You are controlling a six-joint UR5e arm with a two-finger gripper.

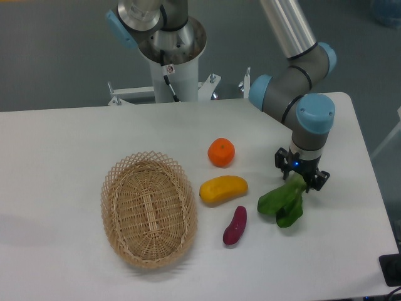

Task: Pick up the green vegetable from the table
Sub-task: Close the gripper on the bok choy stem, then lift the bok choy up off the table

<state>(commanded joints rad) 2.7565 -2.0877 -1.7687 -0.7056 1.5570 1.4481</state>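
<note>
Tool (300, 176) at green vegetable's (282, 204) stalk end.

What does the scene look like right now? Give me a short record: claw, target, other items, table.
claw: down at the stalk end of the green vegetable, fingers on either side of it; whether it is clamped cannot be told
green vegetable: near the table's right side, leaves spread toward the front
table: white, carries everything
wicker basket: left of centre, nothing inside
orange: behind the yellow fruit
yellow fruit: between basket and vegetable
purple eggplant: in front of the yellow fruit
</note>
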